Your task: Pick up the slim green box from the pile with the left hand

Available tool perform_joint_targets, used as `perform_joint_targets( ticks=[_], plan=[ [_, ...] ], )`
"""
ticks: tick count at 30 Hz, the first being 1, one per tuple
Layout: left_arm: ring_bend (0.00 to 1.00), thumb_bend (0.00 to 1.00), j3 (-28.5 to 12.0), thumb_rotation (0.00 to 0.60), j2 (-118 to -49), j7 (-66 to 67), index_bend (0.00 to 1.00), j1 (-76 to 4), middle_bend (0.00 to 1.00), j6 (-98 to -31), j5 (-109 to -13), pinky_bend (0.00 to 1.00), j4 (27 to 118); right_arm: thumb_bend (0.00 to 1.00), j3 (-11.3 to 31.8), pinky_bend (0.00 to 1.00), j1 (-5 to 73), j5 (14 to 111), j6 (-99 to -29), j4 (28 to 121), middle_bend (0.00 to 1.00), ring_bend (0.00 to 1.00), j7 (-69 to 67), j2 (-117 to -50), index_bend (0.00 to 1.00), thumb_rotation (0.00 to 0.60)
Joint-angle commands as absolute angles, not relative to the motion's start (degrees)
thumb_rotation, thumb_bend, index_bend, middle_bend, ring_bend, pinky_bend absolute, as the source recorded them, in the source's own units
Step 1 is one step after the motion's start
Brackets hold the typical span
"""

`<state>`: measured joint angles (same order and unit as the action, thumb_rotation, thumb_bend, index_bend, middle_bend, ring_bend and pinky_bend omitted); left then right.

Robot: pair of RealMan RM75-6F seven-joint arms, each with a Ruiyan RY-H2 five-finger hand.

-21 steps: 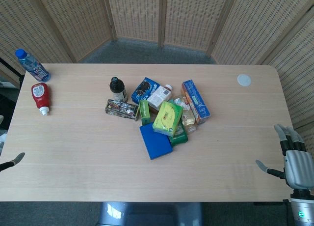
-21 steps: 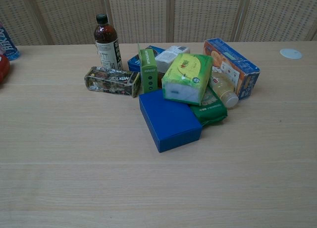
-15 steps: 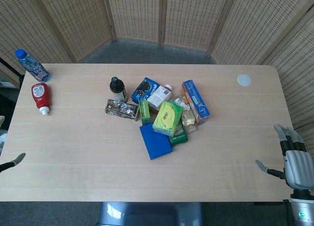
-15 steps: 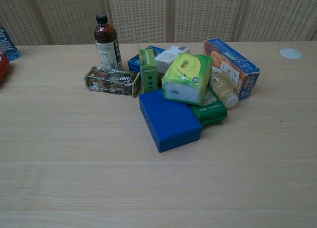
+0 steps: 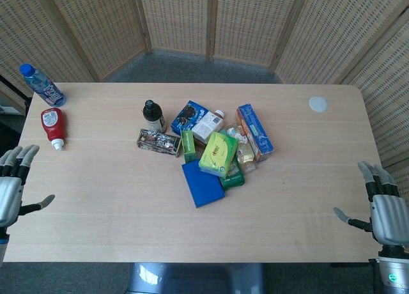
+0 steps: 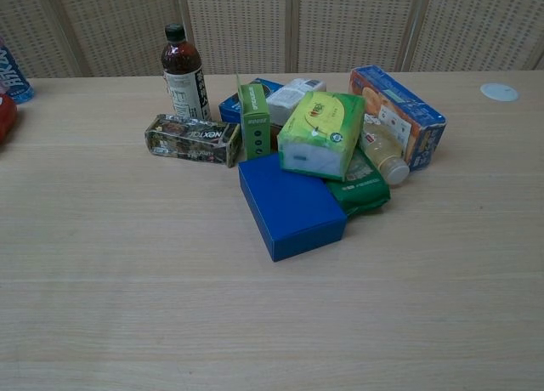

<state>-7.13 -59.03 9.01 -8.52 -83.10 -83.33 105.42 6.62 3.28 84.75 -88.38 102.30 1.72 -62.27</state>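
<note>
Left hand partly cut off at frame edge.

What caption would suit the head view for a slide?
Both hands, left hand and right hand, open at the table edges; slim green box untouched in the pile.

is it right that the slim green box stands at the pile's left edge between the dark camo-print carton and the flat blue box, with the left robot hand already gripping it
Not quite. The slim green box does stand between the dark camo-print carton and the flat blue box, but the left robot hand is not gripping it. The head view shows that hand open at the table's left edge, far from the pile.
</note>
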Motion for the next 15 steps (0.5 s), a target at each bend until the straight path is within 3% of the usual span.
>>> perform_joint_targets(
  ticks=[1,8,15],
  plan=[
    [0.00,0.00,-9.8,0.600,-58.7,14.6,0.00,-14.7,0.00,-76.1,-82.0,0.00,107.4,0.00,6.6,0.00,3.4,84.7,-88.1,102.2,0.00,0.00,1.8,-62.4,0.00,0.512],
    [0.00,0.00,-12.5,0.600,-61.5,23.5,0.00,-28.2,0.00,-61.7,-83.7,0.00,103.8,0.00,6.7,0.00,3.8,84.1,-87.2,101.8,0.00,0.00,1.5,-62.6,0.00,0.512],
    [0.00,0.00,-13.5,0.600,-69.3,26.5,0.00,-39.9,0.00,-48.4,-79.2,0.00,94.2,0.00,7.2,0.00,4.2,82.8,-86.3,101.0,0.00,0.00,0.3,-62.5,0.00,0.509]
  ],
)
